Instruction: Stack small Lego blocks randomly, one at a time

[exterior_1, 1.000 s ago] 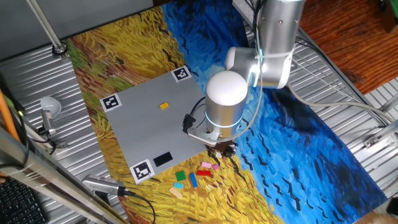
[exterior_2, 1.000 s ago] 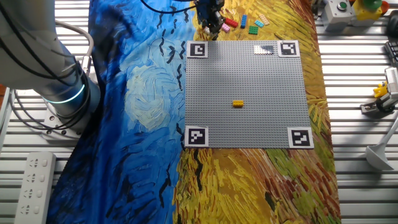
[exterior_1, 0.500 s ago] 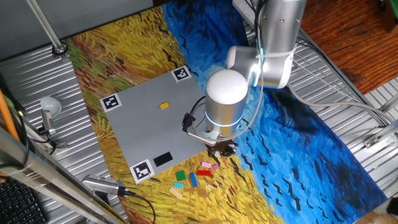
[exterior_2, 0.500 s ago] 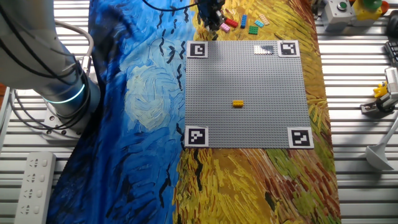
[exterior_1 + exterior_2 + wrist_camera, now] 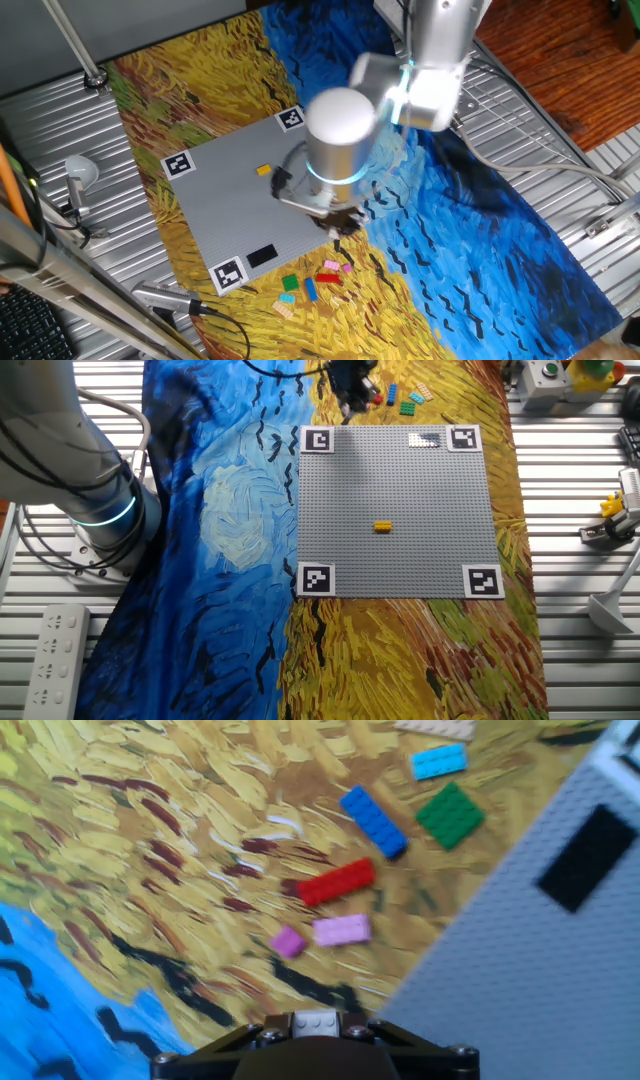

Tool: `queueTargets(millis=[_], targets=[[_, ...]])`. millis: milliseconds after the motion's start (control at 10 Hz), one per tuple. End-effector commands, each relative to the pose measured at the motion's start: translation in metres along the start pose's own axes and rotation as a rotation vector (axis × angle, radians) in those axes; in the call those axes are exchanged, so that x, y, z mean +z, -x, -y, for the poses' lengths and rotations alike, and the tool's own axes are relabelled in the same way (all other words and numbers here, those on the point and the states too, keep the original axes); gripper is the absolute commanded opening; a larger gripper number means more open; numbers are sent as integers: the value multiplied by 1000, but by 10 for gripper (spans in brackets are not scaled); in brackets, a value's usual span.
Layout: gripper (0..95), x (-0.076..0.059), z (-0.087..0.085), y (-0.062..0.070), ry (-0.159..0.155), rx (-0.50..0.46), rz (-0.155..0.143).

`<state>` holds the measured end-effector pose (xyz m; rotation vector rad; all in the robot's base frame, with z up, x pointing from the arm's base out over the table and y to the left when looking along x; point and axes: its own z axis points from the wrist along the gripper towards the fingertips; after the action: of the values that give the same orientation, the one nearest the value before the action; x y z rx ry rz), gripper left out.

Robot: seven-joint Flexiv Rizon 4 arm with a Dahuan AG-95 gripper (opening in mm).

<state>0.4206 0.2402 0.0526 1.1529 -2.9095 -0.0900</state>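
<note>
My gripper (image 5: 340,222) is shut on a small pale studded Lego block (image 5: 315,1020) and holds it above the cloth at the baseplate's near edge; it also shows in the other fixed view (image 5: 352,390). Loose blocks lie on the yellow cloth below: red (image 5: 337,881), blue (image 5: 373,821), green (image 5: 450,815), teal (image 5: 439,761), pink (image 5: 342,929), a small purple one (image 5: 289,942) and tan (image 5: 435,726). The same pile shows in both fixed views (image 5: 310,285). An orange-yellow block (image 5: 264,170) sits alone on the grey baseplate (image 5: 230,210).
A flat black rectangle (image 5: 262,256) lies on the baseplate near the block pile, also in the hand view (image 5: 594,843). Black-and-white markers (image 5: 179,164) sit at the plate's corners. A metal post (image 5: 78,180) and cables stand left of the cloth.
The arm has lifted and swung from the block pile towards the baseplate, carrying the pale block. The loose blocks and the orange-yellow block have not moved.
</note>
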Motion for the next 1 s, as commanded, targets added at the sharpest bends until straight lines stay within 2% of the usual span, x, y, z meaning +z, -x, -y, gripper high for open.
queueTargets(millis=[100, 300, 400, 600, 700, 800, 900, 1000], targets=[[0, 0, -3, 1, -1, 28, 1], [0, 0, -3, 1, -7, 83, -3], [0, 0, -3, 1, -19, 90, -11], [0, 0, -3, 1, -19, 91, -6], [0, 0, -3, 1, -28, 87, -14], [0, -3, 10, -13, -30, 45, -18], [0, -9, 35, -44, -28, -4, -18], [0, -12, 50, -66, -24, -35, -17]])
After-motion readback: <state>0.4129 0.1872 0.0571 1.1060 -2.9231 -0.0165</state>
